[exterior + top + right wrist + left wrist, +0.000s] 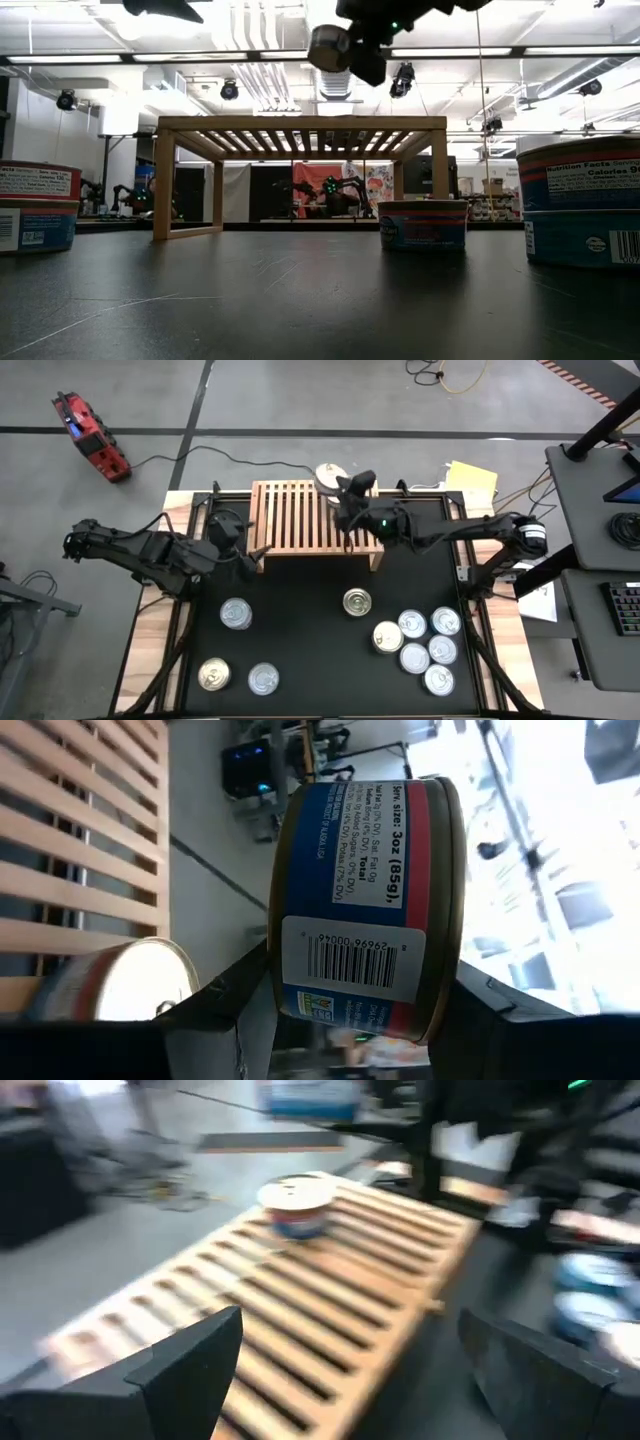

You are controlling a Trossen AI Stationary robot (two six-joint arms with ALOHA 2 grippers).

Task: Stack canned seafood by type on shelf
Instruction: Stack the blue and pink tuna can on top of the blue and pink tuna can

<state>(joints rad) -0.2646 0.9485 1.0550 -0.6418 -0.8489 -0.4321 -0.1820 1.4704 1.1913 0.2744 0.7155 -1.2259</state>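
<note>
A glossy printed-paper label is seen on the metal tin (365, 910); the slatted shelf (300, 515) is pale matt wood.

A robotics lab. Other robot arms (330, 192) stand behind the bench (300, 650). Exposed ceiling ducts (262, 80) and cabled desks (590, 510) surround it.

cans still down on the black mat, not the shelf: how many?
At least 12. At least four cans on the left, one alone in the middle, at least seven clustered on the right. Not counted: shelf can on the shelf, held can in the right gripper.
</note>
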